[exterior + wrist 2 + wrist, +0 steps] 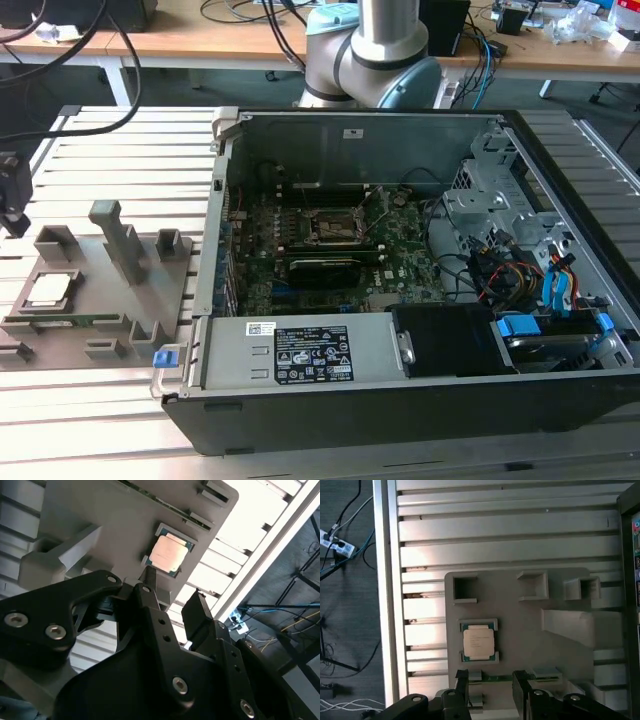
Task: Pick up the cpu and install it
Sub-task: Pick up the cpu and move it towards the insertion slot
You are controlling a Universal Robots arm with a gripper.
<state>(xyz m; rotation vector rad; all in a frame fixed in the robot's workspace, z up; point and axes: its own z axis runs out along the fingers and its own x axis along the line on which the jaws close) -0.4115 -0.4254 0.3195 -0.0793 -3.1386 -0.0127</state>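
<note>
In the exterior view, I'm seeing the tool (12,226) hanging at the exterior view's left edge over the slatted desk (90,425). The cpu (50,290) is lying flat in a recess of the grey tray (112,300), below the tool and well apart from the open computer case (330,352).

In the second wrist view, the tool (174,586) is showing its two dark fingers (150,580) spread apart and gripping nothing. The cpu (169,554) is sitting just beyond the fingertips, not touching them.

In the first wrist view, the tool (491,676) is again standing wide and empty, and the cpu (479,641) is resting ahead of it on the tray (520,645), roughly in line with the gap between the fingers.

I'm judging the chip to be light, thin and stiff, with a smooth metal lid that could slip under a loose pinch, and probably delicate underneath. I'm reckoning the safest hold is on two opposite edges at the green rim, kept level, with gentle force.
</note>
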